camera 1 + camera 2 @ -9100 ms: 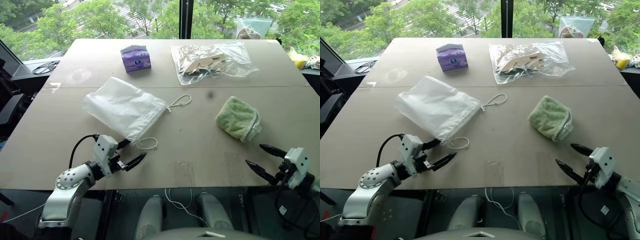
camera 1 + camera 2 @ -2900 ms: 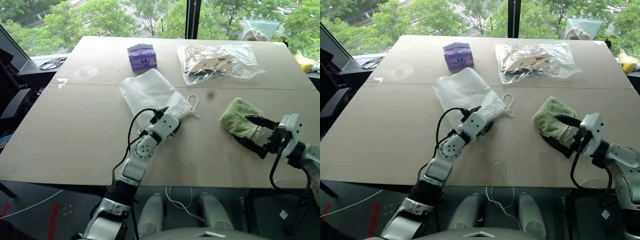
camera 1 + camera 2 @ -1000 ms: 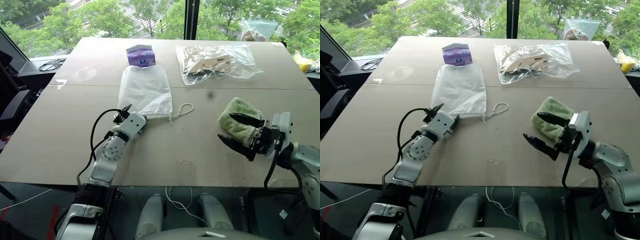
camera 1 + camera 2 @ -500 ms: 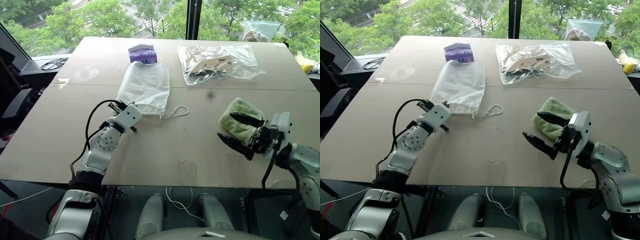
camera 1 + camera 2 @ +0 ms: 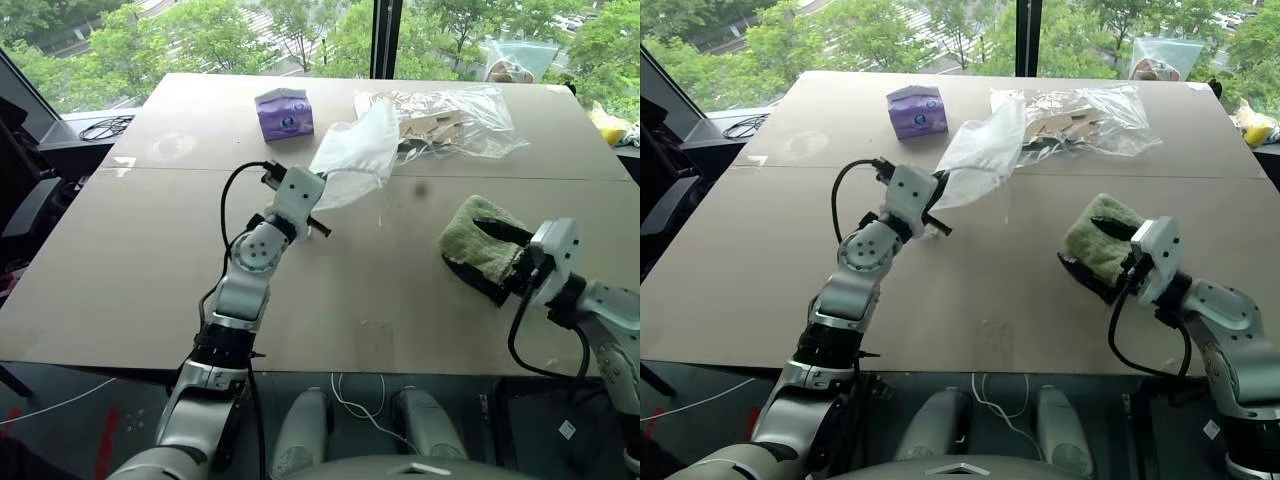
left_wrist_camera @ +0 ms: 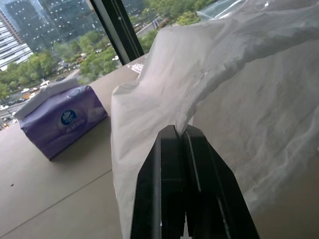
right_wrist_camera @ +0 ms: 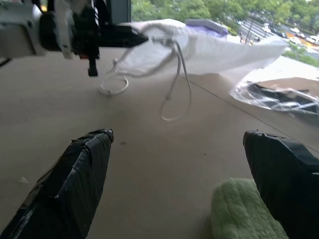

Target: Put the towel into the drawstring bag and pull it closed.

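Towel (image 5: 478,237), light green and fluffy, folded into a rounded pad, lies on the tabletop (image 5: 130,260) between the spread black fingers of the right hand (image 5: 492,262); one finger reaches over its top, the other is held above the tabletop along its near edge, and in the right wrist view a green corner sits just inside one finger. Whether the fingers press on it cannot be told.

Well to the left of the towel, the left hand (image 6: 175,130) has its two black fingers pressed together on the edge of the drawstring bag (image 5: 353,154), near its mouth. This thin, white, translucent pouch is lifted off the tabletop and hangs slack and wrinkled, stretching away from the fingers. Its white cords (image 7: 175,84) dangle in loops under the gripped edge.

Beyond the towel, behind the lifted bag, lies a clear crinkly plastic bag (image 5: 470,110) with beige pieces inside. Farther left of the towel stands a small purple tissue box (image 5: 283,113).
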Controlling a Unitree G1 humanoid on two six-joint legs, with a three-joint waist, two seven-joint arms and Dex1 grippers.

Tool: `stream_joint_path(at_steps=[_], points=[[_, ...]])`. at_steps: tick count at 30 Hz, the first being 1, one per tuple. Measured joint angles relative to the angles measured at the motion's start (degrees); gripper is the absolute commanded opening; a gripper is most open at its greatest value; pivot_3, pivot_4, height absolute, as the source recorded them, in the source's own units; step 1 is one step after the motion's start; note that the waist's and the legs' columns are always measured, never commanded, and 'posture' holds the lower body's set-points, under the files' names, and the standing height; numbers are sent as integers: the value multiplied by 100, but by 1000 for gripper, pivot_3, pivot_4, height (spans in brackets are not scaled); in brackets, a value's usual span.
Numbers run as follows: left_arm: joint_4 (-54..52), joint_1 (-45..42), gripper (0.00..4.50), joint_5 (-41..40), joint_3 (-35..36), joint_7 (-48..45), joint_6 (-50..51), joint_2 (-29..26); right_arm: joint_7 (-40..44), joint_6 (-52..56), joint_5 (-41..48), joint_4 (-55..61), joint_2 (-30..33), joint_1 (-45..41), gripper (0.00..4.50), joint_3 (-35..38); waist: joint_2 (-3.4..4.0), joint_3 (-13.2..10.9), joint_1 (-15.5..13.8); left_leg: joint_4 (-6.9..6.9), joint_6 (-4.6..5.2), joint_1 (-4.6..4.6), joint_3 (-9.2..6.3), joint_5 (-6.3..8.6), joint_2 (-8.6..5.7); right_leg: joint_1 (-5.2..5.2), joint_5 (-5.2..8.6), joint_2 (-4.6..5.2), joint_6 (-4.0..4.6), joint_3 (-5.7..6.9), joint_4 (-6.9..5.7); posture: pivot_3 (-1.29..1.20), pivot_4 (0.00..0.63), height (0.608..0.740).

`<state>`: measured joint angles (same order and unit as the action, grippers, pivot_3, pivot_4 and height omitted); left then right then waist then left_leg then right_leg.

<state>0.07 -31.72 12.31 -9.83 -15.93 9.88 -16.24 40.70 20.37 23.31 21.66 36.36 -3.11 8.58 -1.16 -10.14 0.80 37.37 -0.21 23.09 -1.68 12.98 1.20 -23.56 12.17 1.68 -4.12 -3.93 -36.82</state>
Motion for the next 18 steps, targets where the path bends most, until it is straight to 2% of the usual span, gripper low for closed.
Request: stream_joint_path(at_steps=[3,5,13,15,18], points=[[-188,-116,18,276,-216,-20,155,-18,-119,207,-317,-8,187,-14,4500,-192,0,0,37,-14,0,-7,0,0,2,-1,0,-3,1,-2,0,0,150,740],[-176,-194,18,390,-221,-57,304,-95,-278,315,-847,-31,413,-72,4500,-563,1,-1,54,-20,0,-4,-4,0,6,-9,1,-10,2,-1,0,0,150,740],[-43,-538,18,675,-314,-74,347,-214,-1345,257,-2593,-685,359,-744,4500,-1334,0,-1,1,-4,0,8,0,0,1,-10,9,-3,15,-3,2,0,150,740],[-21,-531,18,674,-318,-89,359,-210,-1601,207,-2726,-931,82,-841,4500,-1300,-1,-1,0,-6,0,15,-3,0,2,-14,0,-4,1,0,4,0,150,740],[-20,-530,18,671,-378,-132,354,-160,-1877,485,-2397,-1125,-484,-1109,4500,-857,0,-1,12,-5,0,23,-6,0,1,-18,-8,-4,11,0,4,0,150,740]])
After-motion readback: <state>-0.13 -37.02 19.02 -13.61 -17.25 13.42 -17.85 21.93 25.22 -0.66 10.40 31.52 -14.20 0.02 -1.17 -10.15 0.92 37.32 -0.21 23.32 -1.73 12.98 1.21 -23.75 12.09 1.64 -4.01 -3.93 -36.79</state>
